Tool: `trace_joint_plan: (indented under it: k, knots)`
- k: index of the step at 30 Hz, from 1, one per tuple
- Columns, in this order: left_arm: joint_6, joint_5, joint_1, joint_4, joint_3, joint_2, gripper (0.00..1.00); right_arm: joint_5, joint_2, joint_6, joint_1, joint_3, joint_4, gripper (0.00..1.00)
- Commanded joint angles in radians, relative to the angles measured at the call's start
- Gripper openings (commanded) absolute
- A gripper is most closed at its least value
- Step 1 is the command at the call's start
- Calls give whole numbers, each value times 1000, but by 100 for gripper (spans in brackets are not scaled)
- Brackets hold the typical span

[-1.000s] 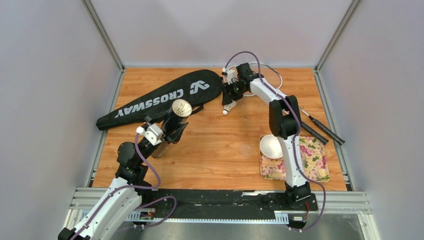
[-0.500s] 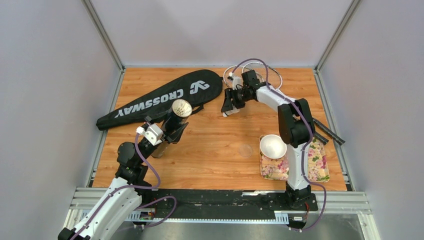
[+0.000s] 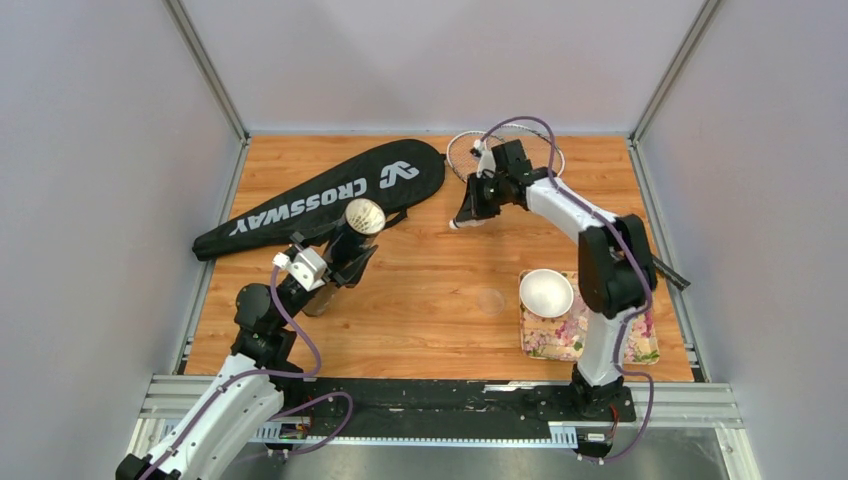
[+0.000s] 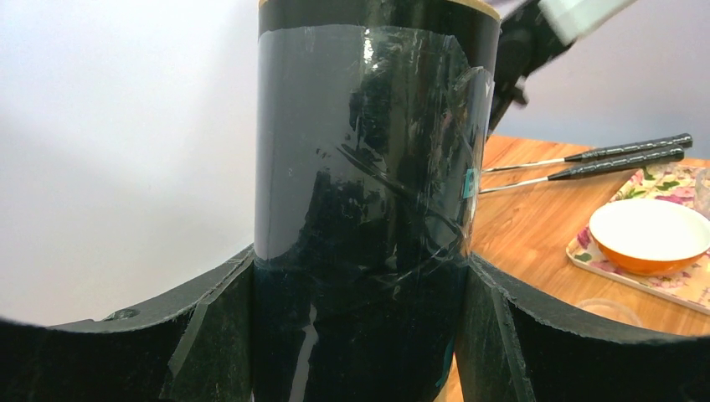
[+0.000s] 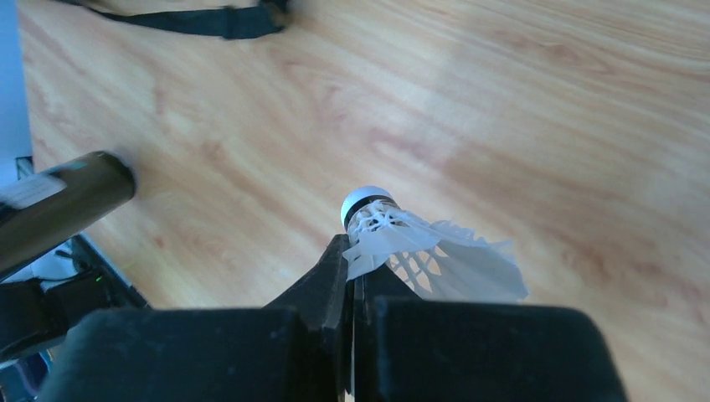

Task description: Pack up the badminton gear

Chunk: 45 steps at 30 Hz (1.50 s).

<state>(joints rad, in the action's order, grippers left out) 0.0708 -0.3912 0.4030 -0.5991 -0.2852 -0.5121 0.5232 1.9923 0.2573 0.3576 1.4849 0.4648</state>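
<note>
My left gripper [image 3: 345,255] is shut on the long dark tube [image 3: 352,238], holding it upright left of centre with its open top [image 3: 364,216] showing. In the left wrist view the tube [image 4: 360,167] fills the space between the fingers [image 4: 209,335]. My right gripper [image 3: 470,208] is shut on the feathers of a white shuttlecock [image 5: 419,247], whose cork tip [image 3: 455,225] points left. The black CROSSWAY racket bag [image 3: 320,198] lies at the back left. Two silver rackets lie at the back right, their heads [image 3: 520,140] partly hidden by the right arm and their handles [image 4: 628,152] side by side.
A small white bowl [image 3: 546,292] sits on the flower-patterned tray [image 3: 640,335] at the front right. A small clear disc [image 3: 490,300] lies on the wood left of the tray. Grey walls and metal rails border the table.
My right gripper closed on the shuttlecock's feathers and rose, while the arm's elbow swung right. The left arm and tube have not moved.
</note>
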Motion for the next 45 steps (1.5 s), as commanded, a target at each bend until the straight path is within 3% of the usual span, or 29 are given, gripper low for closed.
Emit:
trace_joint_plan:
  k: [1,6,11,18,31,34,35,38,41,45]
  knots:
    - [-86,-20,-4,42,-2,-26,7,-130,-321,11,99,-2,79,0]
    - [-42,-109,-6,64,-29,-55,7,-284,-570,-52,295,113,225,0]
    - [-48,-253,-4,55,-37,-95,7,-354,-659,-53,418,199,287,0]
    - [-52,-278,-4,51,-40,-117,7,-433,-632,-59,590,273,328,0]
    - [-60,-324,-4,62,-55,-140,7,-482,-503,-56,696,407,417,1]
    - [-63,-330,-4,61,-58,-144,7,-422,-484,-29,696,416,397,23]
    - [-65,-331,-6,61,-58,-144,7,-398,-484,-23,696,419,388,36]
    - [-65,-330,-4,61,-57,-143,7,-327,-489,8,696,419,357,55]
    - [-66,-330,-3,59,-57,-141,7,-299,-500,23,692,408,342,64]
    - [-65,-339,-4,53,-55,-140,7,-241,-491,77,679,387,292,65]
